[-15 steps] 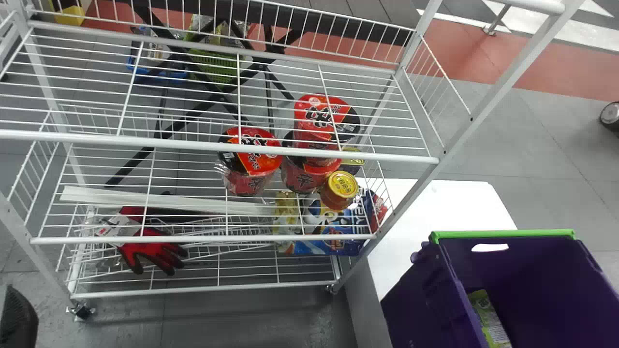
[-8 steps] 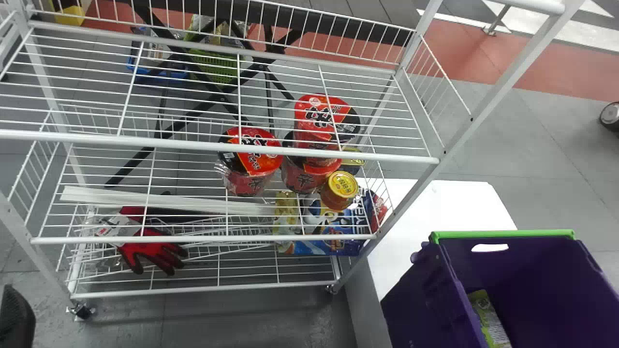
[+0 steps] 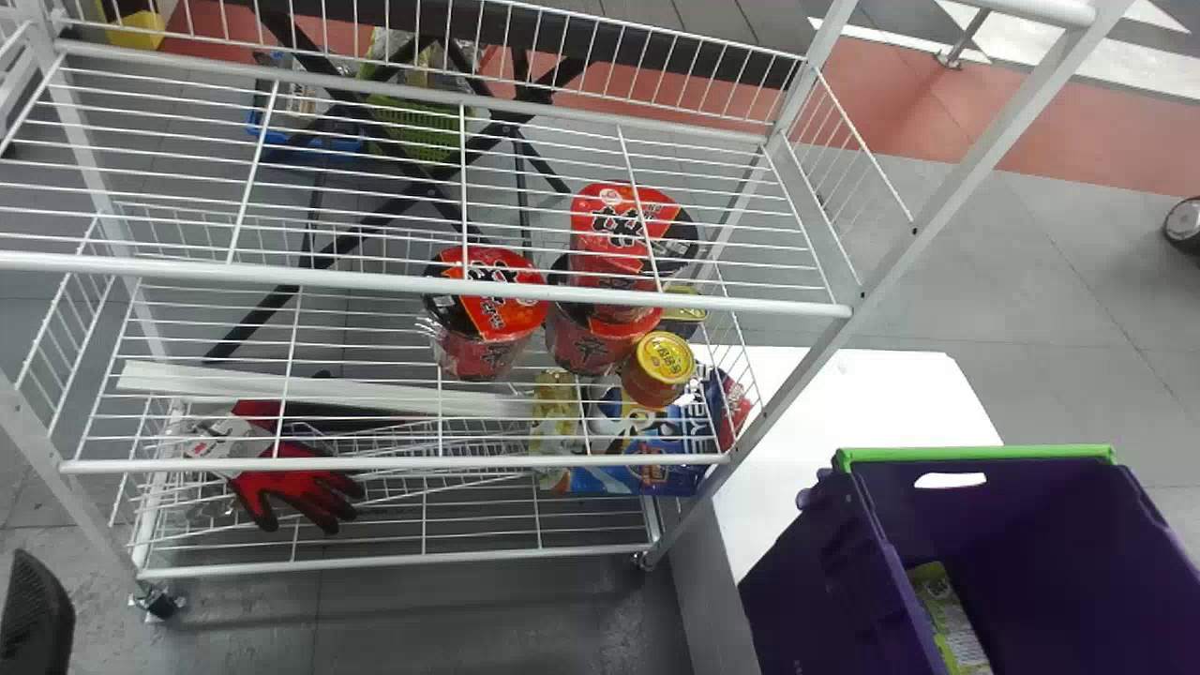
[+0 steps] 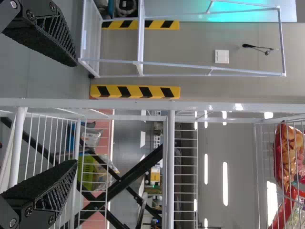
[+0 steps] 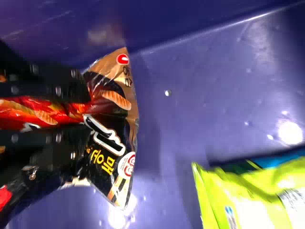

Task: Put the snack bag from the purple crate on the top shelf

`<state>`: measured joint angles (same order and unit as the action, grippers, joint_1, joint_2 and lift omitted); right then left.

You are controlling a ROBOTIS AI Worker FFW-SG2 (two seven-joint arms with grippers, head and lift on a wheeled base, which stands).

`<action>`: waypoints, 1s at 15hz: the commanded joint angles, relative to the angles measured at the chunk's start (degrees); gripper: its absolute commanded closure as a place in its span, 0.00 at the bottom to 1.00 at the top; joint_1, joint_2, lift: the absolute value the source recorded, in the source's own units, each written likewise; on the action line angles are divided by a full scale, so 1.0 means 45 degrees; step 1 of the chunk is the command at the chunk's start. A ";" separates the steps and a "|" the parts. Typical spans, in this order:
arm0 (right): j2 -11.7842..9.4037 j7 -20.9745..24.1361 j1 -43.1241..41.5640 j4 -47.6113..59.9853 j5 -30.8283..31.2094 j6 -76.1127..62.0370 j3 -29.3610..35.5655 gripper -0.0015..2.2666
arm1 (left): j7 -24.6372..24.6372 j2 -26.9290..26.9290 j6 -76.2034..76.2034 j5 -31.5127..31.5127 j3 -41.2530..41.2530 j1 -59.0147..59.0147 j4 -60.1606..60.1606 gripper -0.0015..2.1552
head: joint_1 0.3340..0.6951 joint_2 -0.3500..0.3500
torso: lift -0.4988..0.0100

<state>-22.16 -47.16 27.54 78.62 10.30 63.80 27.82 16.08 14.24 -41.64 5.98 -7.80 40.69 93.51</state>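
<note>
We have the snack bag (image 5: 110,136) gripped in the right gripper (image 5: 88,112), its two black fingers closed down on either side of the packet with a strip of it squeezed between them, so they stand apart only by what they pinch. The bag is inside the purple crate (image 3: 975,455), close by the bluish-purple plastic. We see it red along the pinched strip, then black and tan where it spreads past the fingertips into a flared, creased end; ridged golden snack pieces are printed on it, along with bold white lettering and a small round red-and-white mark, and its film catches the light. Near that flared end but apart from it, we find a yellow-green packet (image 5: 252,195) in the crate. Our left gripper (image 3: 36,614) is at the head view's lower left corner, beside the white wire rack (image 3: 422,284); in its own wrist view the left gripper (image 4: 76,113) has its fingers spread wide, with nothing held between them. On the rack we can make out red tubs (image 3: 487,319), a yellow-lidded jar (image 3: 664,361), a blue packet (image 3: 637,476) and a red glove (image 3: 300,487). The crate stands to the rack's right, beside a white surface (image 3: 872,403).
</note>
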 commanded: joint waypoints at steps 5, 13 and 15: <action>-0.0018 -0.0966 0.0404 0.0575 -0.0706 -0.0513 0.1298 0.90 | 0.0000 0.0000 0.0221 0.0000 -0.0043 0.0000 0.0080 0.04 | 1.00 0.00 | 0.13; 0.0080 -0.0927 0.0404 0.0614 -0.0726 -0.0553 0.1376 0.94 | 0.0000 0.0000 0.0104 0.0000 -0.0023 0.0059 0.0060 0.04 | 1.00 0.00 | 0.19; 0.0080 -0.0790 0.0423 0.0614 -0.0726 -0.0513 0.1376 0.94 | 0.0000 0.0000 0.0104 0.0000 -0.0023 0.0039 0.0060 0.04 | 1.00 0.00 | 0.21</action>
<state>-21.81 -50.77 29.38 81.39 7.03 61.44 34.02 16.08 14.24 -41.16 5.96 -7.91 40.88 93.78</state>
